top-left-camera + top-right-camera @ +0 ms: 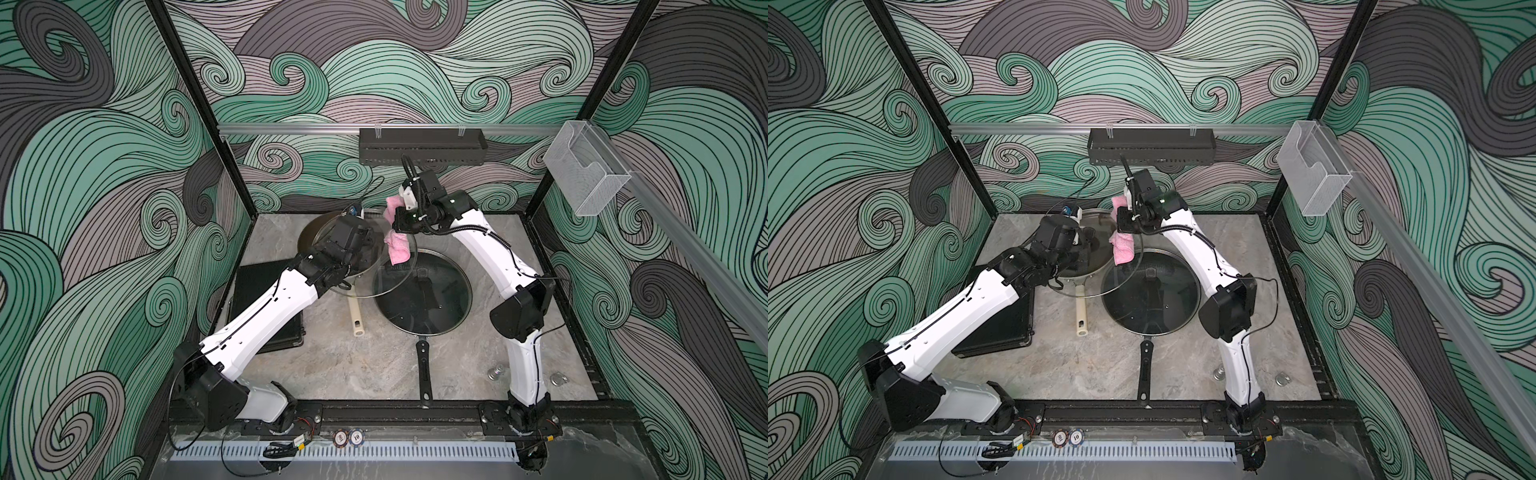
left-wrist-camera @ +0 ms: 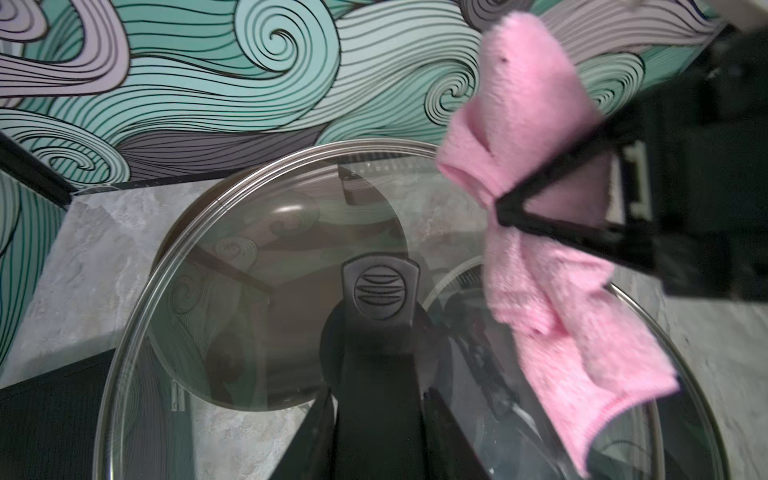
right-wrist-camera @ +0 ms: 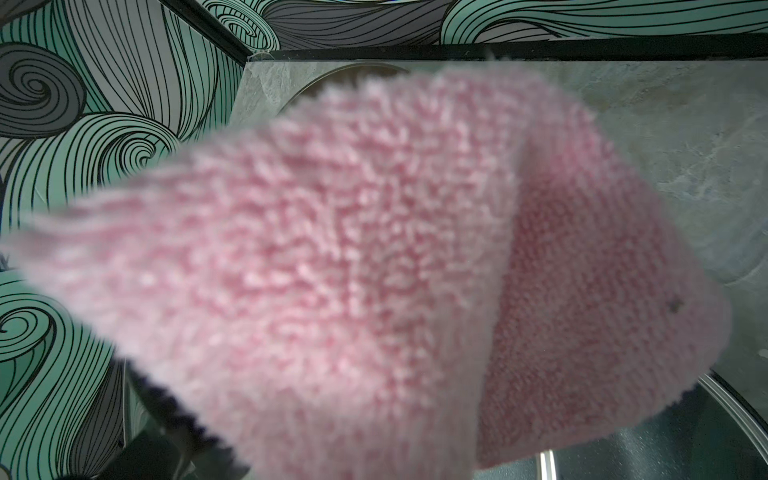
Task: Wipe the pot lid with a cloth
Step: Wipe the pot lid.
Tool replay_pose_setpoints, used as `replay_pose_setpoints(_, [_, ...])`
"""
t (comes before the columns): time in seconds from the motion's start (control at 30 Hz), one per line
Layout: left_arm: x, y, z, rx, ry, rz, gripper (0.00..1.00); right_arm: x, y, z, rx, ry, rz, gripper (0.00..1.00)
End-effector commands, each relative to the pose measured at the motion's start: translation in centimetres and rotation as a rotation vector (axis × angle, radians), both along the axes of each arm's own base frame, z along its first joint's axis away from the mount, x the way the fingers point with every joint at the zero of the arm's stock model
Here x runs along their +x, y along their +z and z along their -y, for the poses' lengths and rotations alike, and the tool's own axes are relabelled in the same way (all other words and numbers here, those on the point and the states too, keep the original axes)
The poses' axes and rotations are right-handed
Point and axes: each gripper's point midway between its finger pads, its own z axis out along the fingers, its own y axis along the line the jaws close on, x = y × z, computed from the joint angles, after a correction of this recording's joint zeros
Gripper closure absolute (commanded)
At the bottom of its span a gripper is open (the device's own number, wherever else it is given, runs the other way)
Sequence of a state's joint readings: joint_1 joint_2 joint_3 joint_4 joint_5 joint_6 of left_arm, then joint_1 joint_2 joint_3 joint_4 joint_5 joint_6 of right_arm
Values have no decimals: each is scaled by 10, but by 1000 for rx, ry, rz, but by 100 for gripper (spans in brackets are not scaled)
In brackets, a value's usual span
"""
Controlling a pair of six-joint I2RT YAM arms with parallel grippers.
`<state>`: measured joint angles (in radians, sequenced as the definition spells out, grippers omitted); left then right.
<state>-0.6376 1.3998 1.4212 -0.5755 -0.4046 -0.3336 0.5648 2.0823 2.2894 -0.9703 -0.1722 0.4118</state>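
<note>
FAR SIDE OF THE TABLE: We are watching the left end effector (image 2: 376,415) clamping shut on the black handle of the glass pot lid (image 1: 374,279), holding it up off the table (image 1: 374,365) above a beige-handled pan (image 1: 357,322) at the far left-centre. The right end effector (image 2: 508,210) is pinching the pink cloth (image 1: 397,251) tight between its jaws, and the cloth is hanging down, draping over the lid's right rim. Just nearer, we are seeing a second glass lid (image 1: 422,291) sitting on a black pan (image 1: 424,365), whose long handle is pointing toward the near edge. A black case (image 1: 266,307) is lying at the left, partly under the left arm.
</note>
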Motion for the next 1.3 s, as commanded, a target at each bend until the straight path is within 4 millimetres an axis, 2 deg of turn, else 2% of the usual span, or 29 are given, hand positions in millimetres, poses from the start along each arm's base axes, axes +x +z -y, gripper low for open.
replay_pose_setpoints(0.0, [20, 93, -10, -228, 162, 264, 100, -17, 11, 3, 37, -5, -22, 100])
replay_pose_setpoints(0.1, [25, 95, -17, -268, 244, 268, 100, -31, 16, -9, 92, 9, -9, 100])
replay_pose_setpoints(0.23, [35, 85, -25, -356, 407, 237, 100, -49, 18, -26, 158, 3, -1, 100])
replay_pose_setpoints(0.4, [36, 83, -36, -478, 604, 179, 100, -62, 16, -42, 177, -8, 15, 100])
replay_pose_setpoints(0.57, [42, 88, -29, -619, 622, 216, 100, -72, 18, -60, 280, -27, -12, 100])
replay_pose_setpoints(0.77, [35, 97, -49, -771, 767, 282, 100, -79, 22, -71, 466, -79, -45, 100])
replay_pose_setpoints(0.87, [36, 103, -55, -752, 807, 307, 100, -84, 24, -76, 462, -65, -40, 100])
replay_pose_setpoints(1.03, [40, 104, -52, -726, 782, 314, 100, -85, 20, -80, 452, -51, -50, 100])
replay_pose_setpoints(1.23, [41, 95, -45, -563, 687, 269, 100, -60, 23, -58, 470, -60, -66, 100])
replay_pose_setpoints(1.27, [41, 93, -43, -532, 667, 258, 100, -56, 26, -60, 490, -21, -69, 100])
